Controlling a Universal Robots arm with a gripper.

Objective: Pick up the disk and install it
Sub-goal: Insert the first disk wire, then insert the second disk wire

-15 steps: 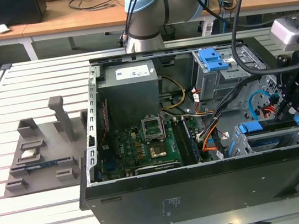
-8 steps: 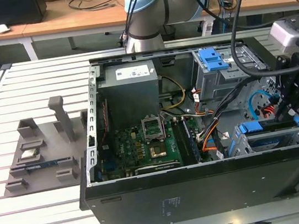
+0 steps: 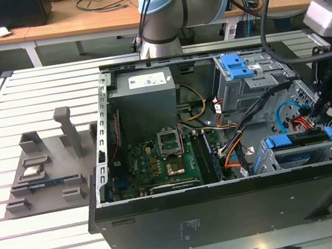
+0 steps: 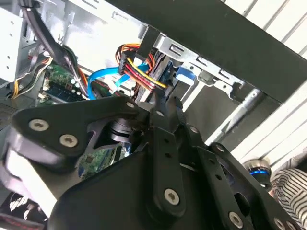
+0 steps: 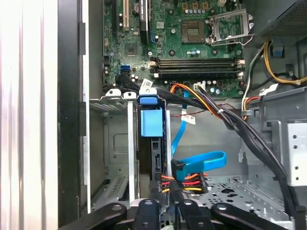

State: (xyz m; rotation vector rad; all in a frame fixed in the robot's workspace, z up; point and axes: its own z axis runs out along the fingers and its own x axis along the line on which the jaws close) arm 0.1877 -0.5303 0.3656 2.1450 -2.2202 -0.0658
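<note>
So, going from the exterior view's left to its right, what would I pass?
Grey parts holder → grey power-supply box → motherboard's bare processor socket → blue-framed disk in its bay → black gripper.

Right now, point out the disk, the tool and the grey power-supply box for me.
the disk (image 5: 151,122): first wrist view, on its blue caddy tab.
the tool (image 5: 162,207): first wrist view, midway between its fingertips.
the grey power-supply box (image 3: 144,99): exterior view, on its side wall.
</note>
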